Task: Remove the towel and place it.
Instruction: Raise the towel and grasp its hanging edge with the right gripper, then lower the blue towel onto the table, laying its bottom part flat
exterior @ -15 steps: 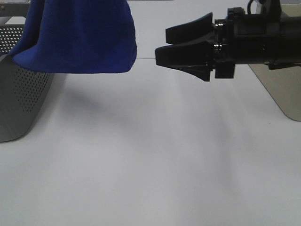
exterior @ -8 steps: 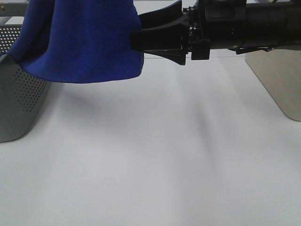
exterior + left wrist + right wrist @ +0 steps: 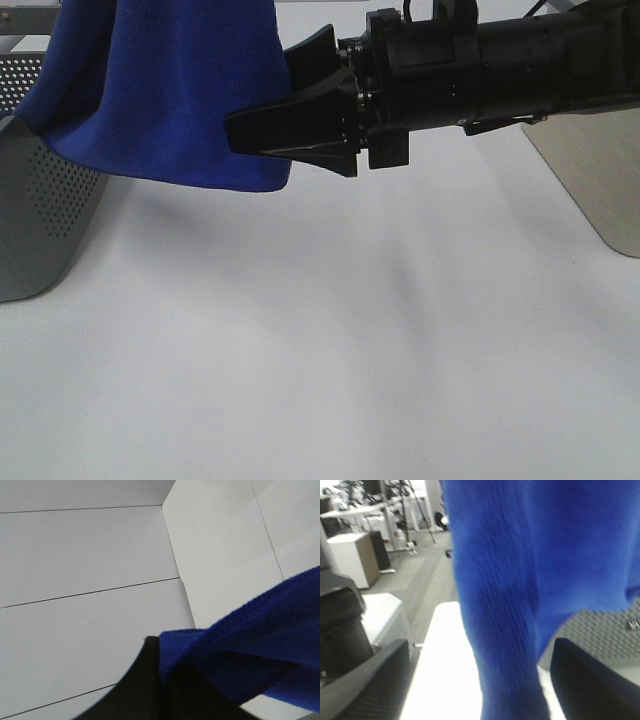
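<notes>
Your left fingers (image 3: 145, 692) are clamped on the blue towel (image 3: 170, 90), which hangs just above the grey basket (image 3: 40, 200). Your right fingers (image 3: 290, 125) stand apart, straddling its free edge. Pinch too shallow and that fold could slip out.

A matte black, tube-shaped right forearm housing (image 3: 540, 60) was seen, topped by a black boxy block (image 3: 432, 48), with a thin dark cable (image 3: 408, 14) curved above it. The right gripper (image 3: 262, 100) was formed of two black wedge-shaped fingers (image 3: 290, 125), broad at the base and tapered to the tips. A smooth, plain surface was shown on both. Of the left gripper (image 3: 161, 676), only a smooth black curved finger (image 3: 142, 692) was shown.
</notes>
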Action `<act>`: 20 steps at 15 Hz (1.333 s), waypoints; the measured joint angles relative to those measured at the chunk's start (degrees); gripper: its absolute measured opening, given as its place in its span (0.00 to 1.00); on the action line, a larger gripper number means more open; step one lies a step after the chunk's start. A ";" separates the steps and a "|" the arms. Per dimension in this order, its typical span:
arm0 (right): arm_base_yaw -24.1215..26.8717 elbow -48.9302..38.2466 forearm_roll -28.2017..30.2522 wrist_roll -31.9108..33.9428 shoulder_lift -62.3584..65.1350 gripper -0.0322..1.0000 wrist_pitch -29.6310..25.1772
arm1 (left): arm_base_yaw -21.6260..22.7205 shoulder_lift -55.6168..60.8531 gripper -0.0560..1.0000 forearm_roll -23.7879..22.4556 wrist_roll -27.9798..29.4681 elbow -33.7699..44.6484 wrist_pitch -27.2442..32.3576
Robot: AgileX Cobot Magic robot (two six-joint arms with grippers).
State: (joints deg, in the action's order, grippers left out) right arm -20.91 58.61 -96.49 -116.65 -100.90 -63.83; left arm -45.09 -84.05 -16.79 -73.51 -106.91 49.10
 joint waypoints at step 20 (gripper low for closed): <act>0.34 6.76 29.39 46.18 7.51 0.05 18.11 | 0.00 -0.06 0.05 -3.04 29.85 0.00 2.12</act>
State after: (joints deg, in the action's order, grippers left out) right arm -20.57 65.37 -67.09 -70.47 -93.39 -45.72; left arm -45.09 -84.11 -19.82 -43.66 -106.91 51.22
